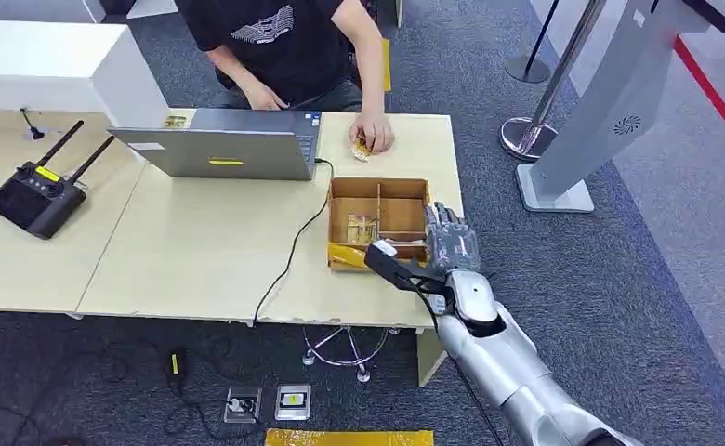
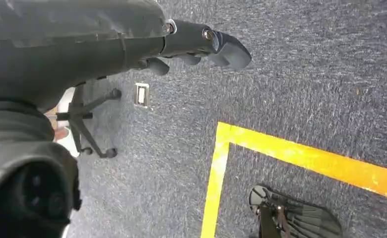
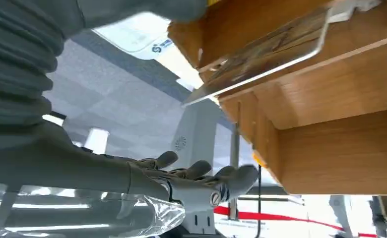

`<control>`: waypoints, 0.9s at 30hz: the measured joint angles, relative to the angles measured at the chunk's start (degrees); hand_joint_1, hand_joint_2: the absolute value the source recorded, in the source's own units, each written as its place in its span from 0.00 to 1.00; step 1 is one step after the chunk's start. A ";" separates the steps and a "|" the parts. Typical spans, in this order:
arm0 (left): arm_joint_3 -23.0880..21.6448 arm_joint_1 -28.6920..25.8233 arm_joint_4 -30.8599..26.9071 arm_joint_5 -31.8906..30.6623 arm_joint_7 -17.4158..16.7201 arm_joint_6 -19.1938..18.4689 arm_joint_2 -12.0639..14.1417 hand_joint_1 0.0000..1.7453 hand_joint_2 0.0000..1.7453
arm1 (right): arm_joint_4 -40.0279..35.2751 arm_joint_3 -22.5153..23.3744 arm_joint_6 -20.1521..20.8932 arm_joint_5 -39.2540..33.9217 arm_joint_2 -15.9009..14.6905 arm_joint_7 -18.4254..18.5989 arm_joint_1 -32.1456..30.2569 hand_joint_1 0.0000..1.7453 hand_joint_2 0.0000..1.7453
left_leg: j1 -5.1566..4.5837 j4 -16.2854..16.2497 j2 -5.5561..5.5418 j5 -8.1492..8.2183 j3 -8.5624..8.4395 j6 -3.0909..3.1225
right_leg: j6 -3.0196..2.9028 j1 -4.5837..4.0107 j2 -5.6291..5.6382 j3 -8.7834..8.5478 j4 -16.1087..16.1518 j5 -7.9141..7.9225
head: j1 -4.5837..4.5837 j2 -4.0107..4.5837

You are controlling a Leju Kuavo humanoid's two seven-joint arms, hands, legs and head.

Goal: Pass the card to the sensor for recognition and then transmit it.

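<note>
From the head view, the right hand (image 1: 448, 243) hangs with fingers spread and holding nothing at the outer wall of the wooden divided box (image 1: 378, 189), where a card (image 1: 362, 228) lies in a compartment; a reach from here could, by this view, catch the wall and shove the box. The left wrist view shows the left hand (image 2: 201, 47) over carpet, fingers loosely extended, holding nothing. The right wrist view alone shows the card (image 3: 261, 54) propped askew against the box wall, apart from the fingers (image 3: 216, 181).
</note>
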State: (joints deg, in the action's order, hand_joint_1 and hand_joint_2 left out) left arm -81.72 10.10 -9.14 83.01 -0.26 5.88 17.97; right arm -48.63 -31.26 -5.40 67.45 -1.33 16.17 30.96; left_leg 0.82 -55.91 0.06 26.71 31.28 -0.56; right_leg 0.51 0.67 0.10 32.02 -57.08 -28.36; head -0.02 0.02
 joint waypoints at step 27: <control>0.00 0.08 0.00 1.38 -0.17 0.79 -0.09 0.00 0.00 | -1.95 -0.11 0.39 4.48 2.67 -1.79 -0.16 0.00 1.00 | 0.01 0.00 -0.01 0.00 0.01 0.00 | 0.00 -0.01 0.00 -0.02 -0.01 0.00 | 0.00 0.00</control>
State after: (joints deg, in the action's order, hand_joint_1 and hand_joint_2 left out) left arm -81.72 10.18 -9.14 84.39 -0.44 6.67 17.88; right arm -50.58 -31.36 -5.01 71.93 1.33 14.38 30.79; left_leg 0.82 -55.91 0.05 26.71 31.29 -0.56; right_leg 0.51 0.66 0.10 32.00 -57.08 -28.36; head -0.02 0.02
